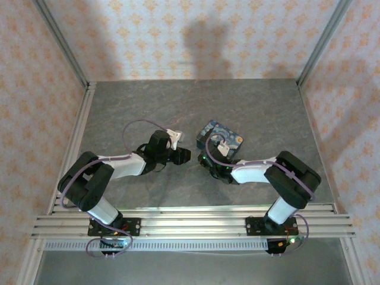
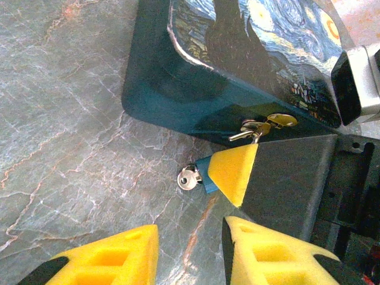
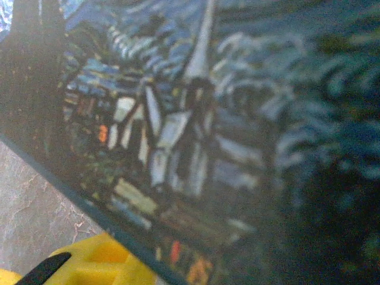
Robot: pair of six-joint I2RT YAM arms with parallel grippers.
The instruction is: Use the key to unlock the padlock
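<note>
— While the overhead view has both arms in it, where do your grippers sit?

— My left gripper (image 1: 181, 155) and my right gripper (image 1: 203, 159) face each other near the middle of the tabletop (image 1: 130, 107). The right one is just beside the swirl-painted tin (image 1: 221, 136).

— Is the left one holding anything?

— No. From its wrist camera, its yellow fingers (image 2: 107, 255) stand apart with bare stone between them, so it is released.

— And the padlock?

— The padlock (image 2: 205, 177) is down at the foot of the tin. Its blue body touches the tip of my right gripper's yellow finger (image 2: 234, 169), and a silvery metal part pokes out to the left. (Whether that gripper is clenched on it I cannot tell; I see one finger of it there.)

— The key?

— The key (image 2: 280, 120) is that silvery part, its round head at the padlock's blue body, just left of that same finger.
</note>
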